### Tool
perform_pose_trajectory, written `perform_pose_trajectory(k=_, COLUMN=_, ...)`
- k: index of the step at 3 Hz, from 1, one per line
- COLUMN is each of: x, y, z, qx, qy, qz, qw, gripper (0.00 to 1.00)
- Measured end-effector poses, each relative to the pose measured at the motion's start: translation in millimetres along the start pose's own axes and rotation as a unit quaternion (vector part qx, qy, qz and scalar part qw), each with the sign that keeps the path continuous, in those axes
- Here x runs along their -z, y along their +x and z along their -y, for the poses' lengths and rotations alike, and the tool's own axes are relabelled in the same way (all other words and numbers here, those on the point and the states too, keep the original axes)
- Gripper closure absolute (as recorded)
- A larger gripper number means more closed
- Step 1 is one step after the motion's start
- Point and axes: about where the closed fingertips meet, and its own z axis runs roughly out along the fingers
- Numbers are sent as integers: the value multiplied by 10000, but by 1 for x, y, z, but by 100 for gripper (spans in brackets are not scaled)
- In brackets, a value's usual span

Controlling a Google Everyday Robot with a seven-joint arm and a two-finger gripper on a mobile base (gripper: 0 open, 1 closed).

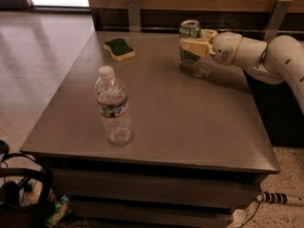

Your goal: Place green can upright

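Note:
The green can (190,31) is upright, dark green with a silver top and pale markings, at the far right part of the grey table (190,122). My gripper (191,44) reaches in from the right on a white arm and is shut on the can's middle, one yellowish finger (194,46) across its front. The can's bottom is at or just above the table surface; I cannot tell whether it touches.
A clear plastic water bottle (112,106) stands upright near the table's front left. A green-and-yellow sponge (119,48) lies at the far left. A wooden wall with metal brackets runs behind the table. Bags and cables lie on the floor at lower left.

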Motion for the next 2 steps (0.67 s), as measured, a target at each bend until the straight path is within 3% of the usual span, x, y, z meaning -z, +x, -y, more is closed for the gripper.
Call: perform_pose_trajectory(k=2, x=4, y=28, z=4, qx=314, qy=6, qz=219, qw=9993, gripper=100)
